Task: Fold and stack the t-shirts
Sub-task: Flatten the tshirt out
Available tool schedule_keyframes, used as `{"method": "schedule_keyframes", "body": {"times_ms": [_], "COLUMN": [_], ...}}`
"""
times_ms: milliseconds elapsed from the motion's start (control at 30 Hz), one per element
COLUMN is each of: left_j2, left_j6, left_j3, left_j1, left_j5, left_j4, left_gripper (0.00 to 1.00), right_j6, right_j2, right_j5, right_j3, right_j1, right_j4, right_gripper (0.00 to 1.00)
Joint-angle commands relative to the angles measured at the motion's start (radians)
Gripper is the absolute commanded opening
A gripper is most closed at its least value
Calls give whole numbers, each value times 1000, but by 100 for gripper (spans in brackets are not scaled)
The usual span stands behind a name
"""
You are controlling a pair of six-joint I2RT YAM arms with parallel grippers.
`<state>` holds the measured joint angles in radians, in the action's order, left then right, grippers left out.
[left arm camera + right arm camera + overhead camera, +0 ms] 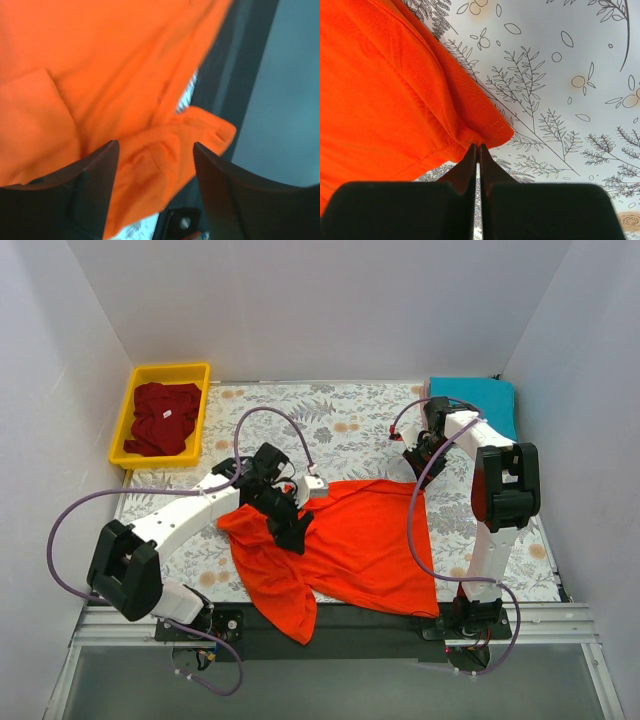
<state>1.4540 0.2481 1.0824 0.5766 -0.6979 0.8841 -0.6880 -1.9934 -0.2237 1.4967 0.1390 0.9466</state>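
Observation:
The orange-red t-shirt (350,545) lies spread over the middle of the table, and one sleeve hangs over the near edge (290,615). My left gripper (295,533) hovers above its left part. Its jaws stand apart, with rumpled orange cloth (150,165) showing between them and nothing gripped. My right gripper (415,472) is at the shirt's far right corner. It is shut, and its tips pinch the stitched hem (485,132), which puckers there. A dark maroon t-shirt (165,418) lies crumpled in the bin. A teal t-shirt (480,400) lies folded at the back right.
The yellow plastic bin (128,418) stands at the back left. The floral table cloth (350,430) covers the table. White walls close in three sides. A black rail (380,625) runs along the near edge, between the arm bases.

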Motion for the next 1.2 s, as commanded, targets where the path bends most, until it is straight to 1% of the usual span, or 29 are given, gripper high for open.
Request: {"method": "schedule_keyframes", "body": {"times_ms": [0, 33, 100, 133, 167, 200, 267, 300, 367, 467, 533, 567, 633, 667, 700, 733, 767, 933, 967, 1067, 1167], "left_j2": [-69, -98, -124, -138, -145, -141, -117, -112, -103, -74, -50, -50, -66, -63, -60, -37, -23, 83, 124, 187, 219], "left_j6": [-93, -98, -89, -80, -84, -86, -98, -104, -102, -89, -75, -63, -8, 9, 44, 54, 60, 88, 94, 123, 144], "left_j3": [-53, -50, -45, -41, -30, -26, -18, -21, -36, -29, -24, -27, -48, -53, -58, -56, -50, -6, 4, 13, 24], "left_j1": [25, 26, -4, -36, -116, -156, -214, -245, -247, -242, -225, -183, -126, -62, -32, -9, 27, 121, 155, 198, 212], "left_j5": [18, 50, 81, 66, 49, 41, 70, 81, 113, 75, 70, 90, 181, 217, 295, 316, 336, 455, 474, 546, 604], "left_j4": [143, 153, 139, 132, 128, 119, 105, 86, 55, 39, 12, -11, -106, -135, -187, -204, -215, -241, -240, -260, -289], "left_gripper": [62, 62, 62, 62, 61, 60, 56, 52, 49, 45, 45, 45, 48, 49, 49, 49, 49, 48, 48, 48, 48], "right_j6": [-1, -2, 1, 4, 5, 5, 7, 7, 10, 10, 10, 10, 13, 13, 13, 15, 16, 15, 15, 18, 18], "right_j2": [13, 10, 8, 5, 5, 5, 5, 5, 5, 7, 5, 2, -2, -4, -5, -5, -5, -7, -8, -13, -13], "right_j5": [-25, -25, -28, -29, -31, -34, -36, -37, -37, -34, -31, -31, -31, -31, -29, -28, -29, -29, -29, -32, -39], "right_j3": [34, 34, 36, 39, 42, 43, 45, 43, 42, 40, 39, 37, 37, 37, 39, 37, 37, 34, 34, 39, 37], "right_j1": [-3, -4, -3, -3, -3, -1, -1, -3, -3, -1, -3, -1, -1, -1, -3, -3, -1, -3, -1, -1, -3], "right_j4": [21, 21, 21, 23, 23, 23, 26, 26, 27, 29, 29, 30, 30, 31, 31, 31, 31, 29, 29, 29, 29], "right_gripper": [1, 1, 1, 1, 1, 1, 1, 1, 1, 1, 1, 1, 1, 1, 1, 1, 1, 1, 1, 1, 1]}}
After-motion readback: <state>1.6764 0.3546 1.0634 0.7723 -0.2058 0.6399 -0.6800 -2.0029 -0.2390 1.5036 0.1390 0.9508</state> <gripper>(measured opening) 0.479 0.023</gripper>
